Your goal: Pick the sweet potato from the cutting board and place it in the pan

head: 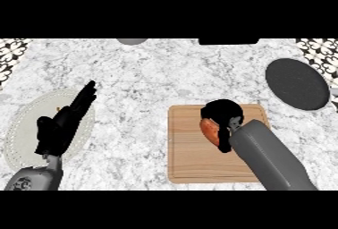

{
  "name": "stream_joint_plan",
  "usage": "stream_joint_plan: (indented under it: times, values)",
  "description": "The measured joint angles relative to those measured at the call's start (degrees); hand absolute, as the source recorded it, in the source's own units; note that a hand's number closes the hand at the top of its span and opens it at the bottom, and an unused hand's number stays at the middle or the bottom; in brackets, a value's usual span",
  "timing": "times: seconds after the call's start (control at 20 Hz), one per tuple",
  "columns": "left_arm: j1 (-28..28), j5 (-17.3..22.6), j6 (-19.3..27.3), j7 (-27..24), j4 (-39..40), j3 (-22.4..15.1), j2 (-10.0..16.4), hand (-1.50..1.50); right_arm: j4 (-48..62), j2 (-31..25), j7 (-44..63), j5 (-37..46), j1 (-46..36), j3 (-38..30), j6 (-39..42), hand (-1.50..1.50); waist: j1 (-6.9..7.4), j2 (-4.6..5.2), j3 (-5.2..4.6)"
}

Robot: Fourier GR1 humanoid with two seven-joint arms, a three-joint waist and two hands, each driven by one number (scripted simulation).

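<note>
— Where is the sweet potato (210, 130)?
— Near the cutting board's (191, 165) far edge, lying near-to-far, the right hand (223, 112) curled round it.
— And the pan (297, 84)?
— Toward the counter's far right corner, nearest that hand. The left hand (63, 125) rests straight-fingered near the left edge.

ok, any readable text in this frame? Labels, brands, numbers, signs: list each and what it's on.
None: no word, label, brand, number or sign shows anywhere.
The square wooden cutting board: plain, unmarked.
The round dark grey pan: unmarked.
The orange sweet potato, held in the right hand: unmarked.
The black-and-white patterned tiles at the top corners: ornament only, no letters.
</note>
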Motion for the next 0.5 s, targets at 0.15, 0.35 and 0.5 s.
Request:
stream_joint_plan:
  times: [0.15, 0.35, 0.5]
  values:
    - [1.4, 0.1, 0.7, 0.2, -0.1, 0.9, 0.1, 0.0, -7.0, -1.7, 0.8, 0.5, 4.3, -3.8, -9.6, 1.5, -2.14, -0.6, 0.12]
    - [2.4, 0.3, 0.9, 0.2, -0.6, 1.9, 0.7, 0.0, -18.2, -4.4, 0.9, 2.9, 10.3, -6.7, -21.2, 1.5, -3.28, -0.85, 0.15]
    - [2.8, 0.2, 0.9, -0.1, -0.5, 2.0, 0.7, 0.0, -28.0, -6.0, 1.1, 5.0, 14.1, -8.2, -27.9, 1.5, -3.54, -0.8, 0.11]
